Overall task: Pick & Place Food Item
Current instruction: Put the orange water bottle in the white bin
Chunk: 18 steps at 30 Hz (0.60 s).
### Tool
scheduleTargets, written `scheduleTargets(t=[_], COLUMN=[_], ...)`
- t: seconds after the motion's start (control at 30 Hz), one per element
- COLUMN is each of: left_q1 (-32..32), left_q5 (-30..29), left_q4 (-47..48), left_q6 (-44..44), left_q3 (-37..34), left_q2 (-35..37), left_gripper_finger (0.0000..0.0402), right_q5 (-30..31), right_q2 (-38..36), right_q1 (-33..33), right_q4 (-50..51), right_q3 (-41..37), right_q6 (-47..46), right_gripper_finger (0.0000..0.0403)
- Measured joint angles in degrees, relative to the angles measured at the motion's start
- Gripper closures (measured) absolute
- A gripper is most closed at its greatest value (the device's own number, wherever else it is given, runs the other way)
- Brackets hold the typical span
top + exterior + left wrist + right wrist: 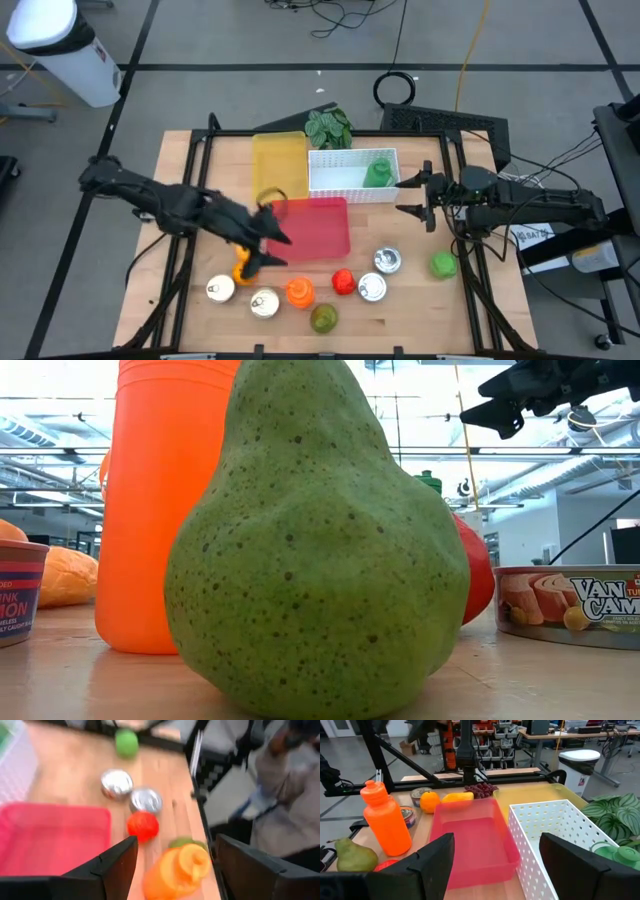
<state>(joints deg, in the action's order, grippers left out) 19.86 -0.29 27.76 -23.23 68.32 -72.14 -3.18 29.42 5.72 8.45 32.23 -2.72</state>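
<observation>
Reach step: left hand (pixel 268 243), fingers apart and empty, hovers beside red bin (pixel 320 228); next, descend onto a food item. Right hand (pixel 418 196) open, waiting by white basket (pixel 352 172).

Four cans (pixel 387 261), three bins (pixel 318 226), one pear (pixel 323 318), one orange bottle (pixel 298 292)

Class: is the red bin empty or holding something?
Empty: the red bin shows a bare floor in the right wrist view.

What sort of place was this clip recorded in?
Most likely a robotics lab or workshop. The wooden table stands on a grey floor with taped lines and loose cables. Beyond it, the right wrist view shows shelving racks packed with equipment, workbenches, and a white bin.
</observation>
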Motion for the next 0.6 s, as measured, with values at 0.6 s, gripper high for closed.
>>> scheduleTargets(t=[0.6], left_q1=[7.67], left_q5=[1.12], left_q4=[17.4], left_q6=[4.19], left_q3=[22.9], left_q2=[-23.1], left_gripper_finger=[0.0171], right_q5=[0.07], right_q2=[0.23], right_q1=[0.0], right_q4=[-0.02], right_q3=[0.0], right_q6=[0.39], right_gripper_finger=[0.0126])
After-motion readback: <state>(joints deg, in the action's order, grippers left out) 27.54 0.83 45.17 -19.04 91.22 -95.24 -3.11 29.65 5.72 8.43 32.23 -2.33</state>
